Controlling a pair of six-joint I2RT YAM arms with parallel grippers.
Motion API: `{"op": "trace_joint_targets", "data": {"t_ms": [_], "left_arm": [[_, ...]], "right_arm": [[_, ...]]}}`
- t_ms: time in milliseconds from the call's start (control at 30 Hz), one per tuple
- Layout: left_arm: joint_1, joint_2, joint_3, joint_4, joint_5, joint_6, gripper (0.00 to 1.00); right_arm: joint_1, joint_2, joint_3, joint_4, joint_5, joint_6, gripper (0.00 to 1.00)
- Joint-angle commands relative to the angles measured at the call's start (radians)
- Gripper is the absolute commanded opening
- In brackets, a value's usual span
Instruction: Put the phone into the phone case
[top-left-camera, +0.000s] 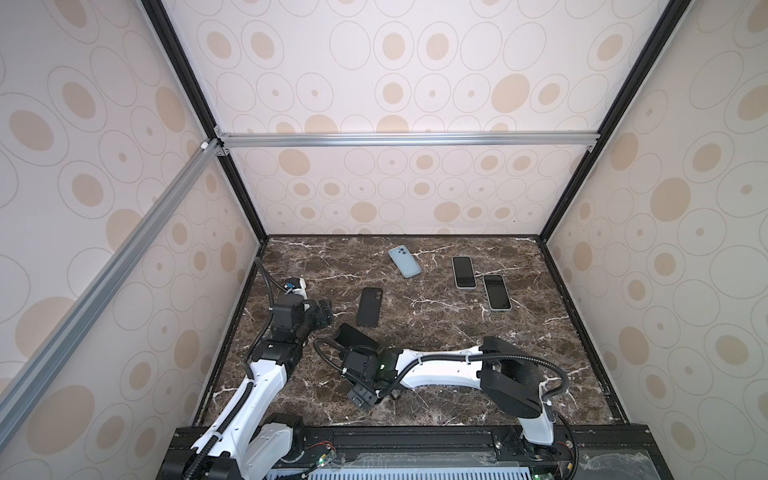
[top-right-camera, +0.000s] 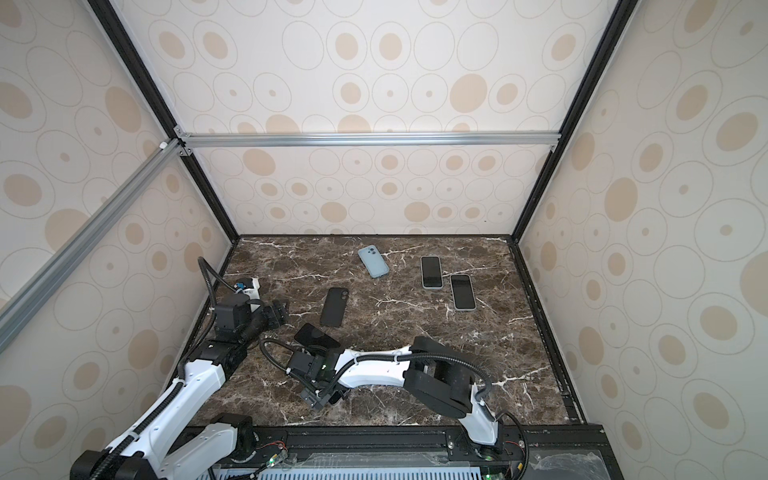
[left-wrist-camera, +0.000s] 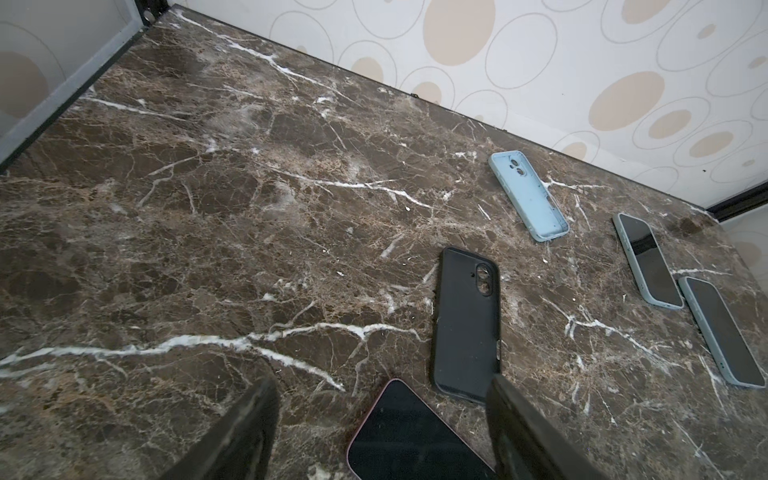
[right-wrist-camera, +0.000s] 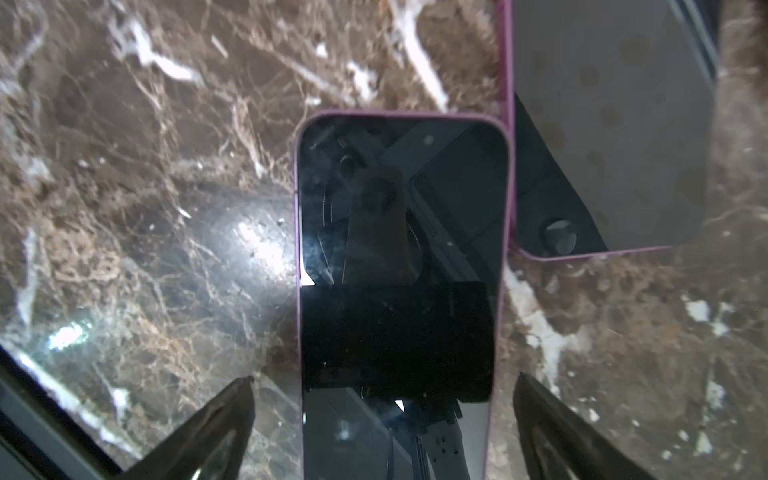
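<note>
In the right wrist view a pink-rimmed phone (right-wrist-camera: 399, 270) lies screen up on the marble. My right gripper (right-wrist-camera: 384, 376) stands open over its near end, with a gap on each side. Its far corner touches the side of a second pink-rimmed phone (right-wrist-camera: 615, 124), which appears in both top views (top-left-camera: 355, 336) (top-right-camera: 316, 336) just beyond my right wrist. An empty black phone case (top-left-camera: 369, 307) (left-wrist-camera: 467, 320) lies a little farther back. My left gripper (left-wrist-camera: 382, 378) (top-left-camera: 326, 313) hangs open to the left of the case, with nothing between its fingers.
A light blue empty case (top-left-camera: 404, 262) lies near the back wall. Two phones in pale cases (top-left-camera: 463, 272) (top-left-camera: 496, 292) lie screen up at the right. Patterned walls close three sides, and a black rail (top-left-camera: 415, 434) runs along the front edge.
</note>
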Motion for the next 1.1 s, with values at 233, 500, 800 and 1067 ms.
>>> {"op": "trace_joint_targets", "data": {"t_ms": [233, 500, 800, 1067], "left_arm": [[0.009, -0.014, -0.012, 0.026, 0.029, -0.015, 0.78], [0.009, -0.01, -0.014, 0.031, 0.039, -0.016, 0.78], [0.009, -0.01, -0.019, 0.037, 0.056, -0.016, 0.78], [0.009, -0.013, -0.025, 0.045, 0.07, -0.01, 0.77]], "right_arm": [[-0.036, 0.048, 0.037, -0.082, -0.066, 0.028, 0.92], [-0.045, 0.076, 0.062, -0.117, -0.077, 0.033, 0.8], [-0.046, 0.055, 0.037, -0.136, -0.067, 0.047, 0.7], [-0.061, -0.068, -0.113, -0.098, -0.056, 0.087, 0.68]]}}
